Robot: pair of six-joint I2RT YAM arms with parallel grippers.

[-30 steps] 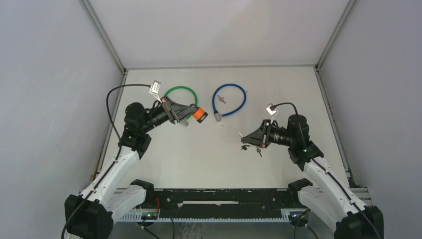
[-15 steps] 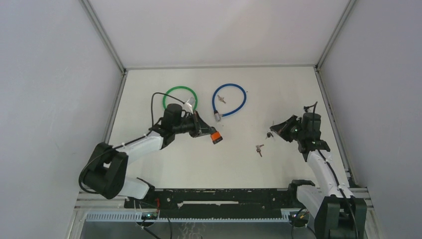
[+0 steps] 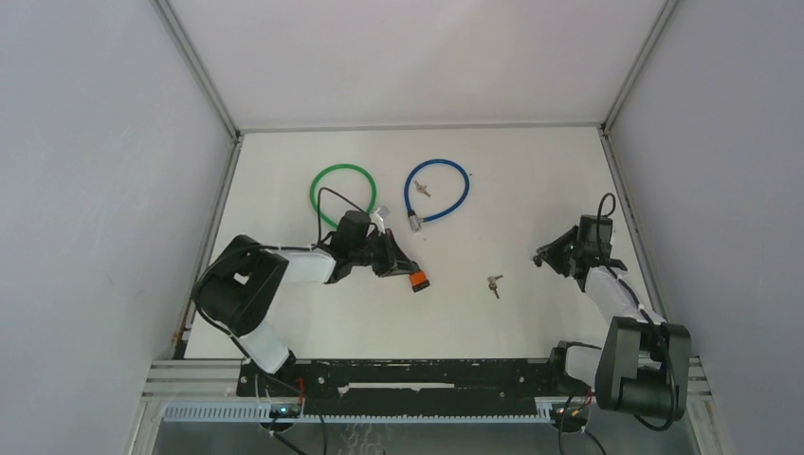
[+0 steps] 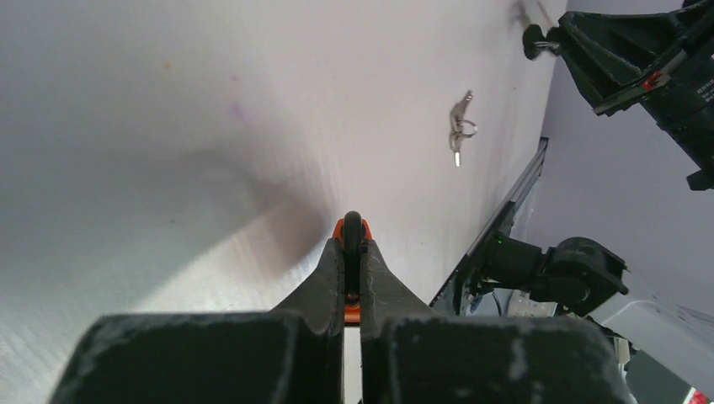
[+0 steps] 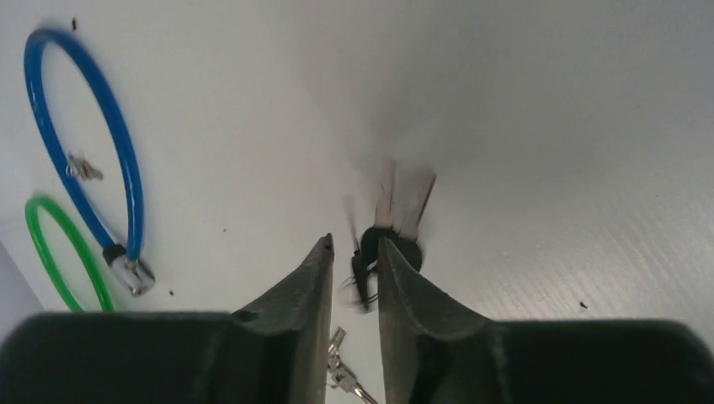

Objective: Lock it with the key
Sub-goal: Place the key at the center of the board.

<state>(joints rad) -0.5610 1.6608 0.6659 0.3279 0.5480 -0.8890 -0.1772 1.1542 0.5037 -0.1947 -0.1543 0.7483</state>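
My left gripper [image 3: 403,268] is shut on an orange lock head [image 3: 417,282] and holds it low over the table, left of centre. In the left wrist view the orange lock head [image 4: 352,313] is pinched between the fingers. The green cable loop [image 3: 343,194] lies behind it. My right gripper [image 3: 542,256] is at the right side with its jaws a little apart. A bunch of black-headed keys [image 5: 383,244] shows blurred at its fingertips; I cannot tell whether it still touches them. Silver keys [image 3: 493,282] lie on the table between the two grippers.
A blue cable lock [image 3: 436,190] lies at the back centre with a small key [image 3: 422,190] inside its loop. White walls enclose the table on three sides. The black base rail [image 3: 417,374] runs along the near edge.
The left arm swung toward the near middle, carrying the orange lock head away from the green loop. The right arm drew back to the right, and its jaws have parted around the black keys.
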